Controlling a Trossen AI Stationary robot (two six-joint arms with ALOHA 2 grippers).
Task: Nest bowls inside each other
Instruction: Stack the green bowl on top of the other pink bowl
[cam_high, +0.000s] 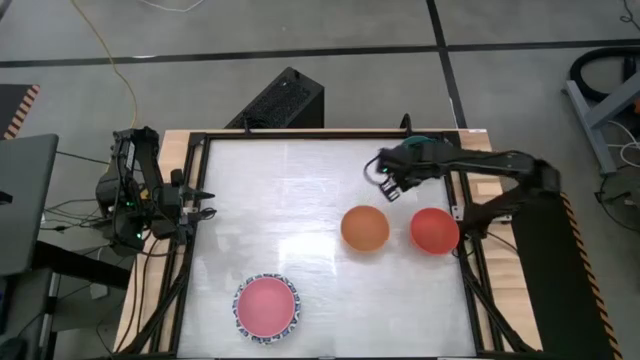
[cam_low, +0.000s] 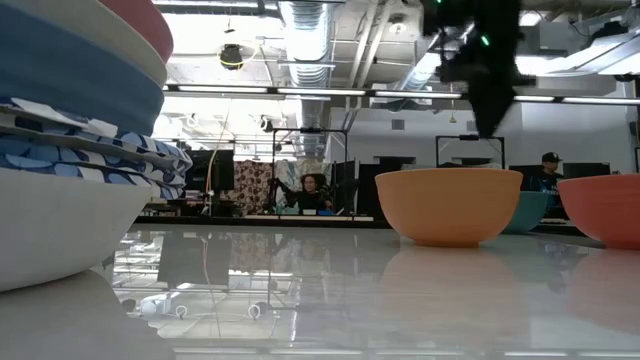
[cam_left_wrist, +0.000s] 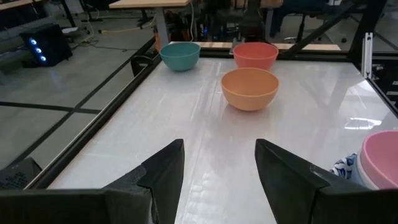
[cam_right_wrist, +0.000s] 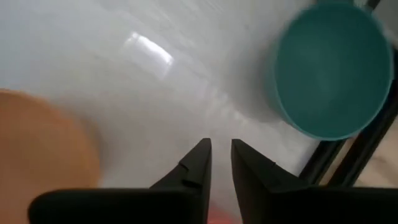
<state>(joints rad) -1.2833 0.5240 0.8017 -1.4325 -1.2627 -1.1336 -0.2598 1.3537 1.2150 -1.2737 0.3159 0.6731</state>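
A stack of nested bowls (cam_high: 266, 307), pink on top over a blue-patterned rim, stands near the front edge and looms at the left of the low view (cam_low: 70, 150). The orange bowl (cam_high: 364, 228) and the red bowl (cam_high: 434, 230) stand apart, upright, right of centre. The teal bowl (cam_right_wrist: 333, 68) stands at the far right, mostly hidden under my right arm in the high view. My right gripper (cam_high: 390, 188) hangs above the table between the teal and orange bowls, pointing down, with a narrow gap (cam_right_wrist: 221, 149) and nothing in it. My left gripper (cam_left_wrist: 217, 168) waits open at the left edge.
A black frame (cam_high: 330, 133) borders the white table top on all sides. Bare table lies between the left arm and the orange bowl (cam_left_wrist: 250, 88). The room beyond holds desks and people, seen in the low view.
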